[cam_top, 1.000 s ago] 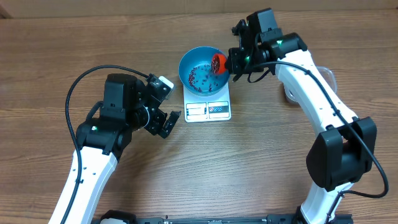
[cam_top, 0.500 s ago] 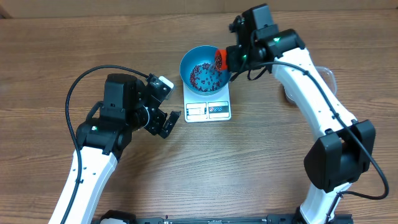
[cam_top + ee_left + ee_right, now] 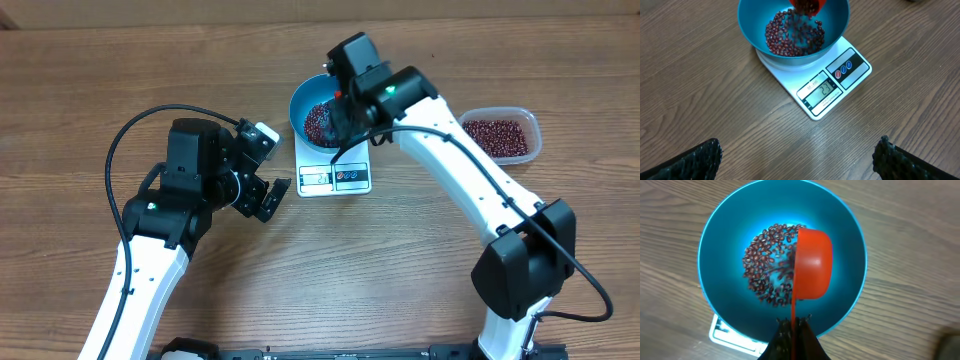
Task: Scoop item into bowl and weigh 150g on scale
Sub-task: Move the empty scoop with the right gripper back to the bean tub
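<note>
Overhead looks down — wrist views close, sharing the bowl (image 3: 752, 25).

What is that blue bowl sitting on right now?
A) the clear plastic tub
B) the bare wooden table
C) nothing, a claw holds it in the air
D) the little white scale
D: in the left wrist view the bowl rests on the white scale, whose display sticks out past the bowl's rim.

Setting: robotics lab bench. Evidence: left arm (image 3: 137, 278) and right arm (image 3: 470, 182), white links, black joints, at a plain wooden table (image 3: 80, 80); kitchen scale (image 3: 335, 178).
</note>
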You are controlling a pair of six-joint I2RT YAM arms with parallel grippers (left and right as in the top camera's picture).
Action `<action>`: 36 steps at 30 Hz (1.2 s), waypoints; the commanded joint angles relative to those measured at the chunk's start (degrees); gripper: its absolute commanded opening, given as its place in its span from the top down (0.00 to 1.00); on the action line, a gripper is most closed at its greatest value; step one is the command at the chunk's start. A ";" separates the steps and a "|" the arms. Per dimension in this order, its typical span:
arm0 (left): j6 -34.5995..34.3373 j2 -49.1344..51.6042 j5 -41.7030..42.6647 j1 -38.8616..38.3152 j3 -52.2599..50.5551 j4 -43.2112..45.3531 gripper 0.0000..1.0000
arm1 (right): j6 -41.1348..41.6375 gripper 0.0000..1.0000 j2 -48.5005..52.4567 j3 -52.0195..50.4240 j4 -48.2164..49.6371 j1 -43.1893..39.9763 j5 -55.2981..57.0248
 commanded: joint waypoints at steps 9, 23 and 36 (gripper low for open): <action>-0.57 0.39 -0.42 0.24 0.87 0.11 0.01 | -0.57 0.96 -7.08 2.10 1.16 0.46 2.32; -0.57 0.39 -0.42 0.24 0.87 0.11 0.00 | -1.81 0.96 -13.11 2.03 0.33 -7.61 -14.19; -0.57 0.39 -0.42 0.24 0.87 0.11 0.00 | -4.39 0.96 -11.39 1.97 -0.85 -4.02 -5.66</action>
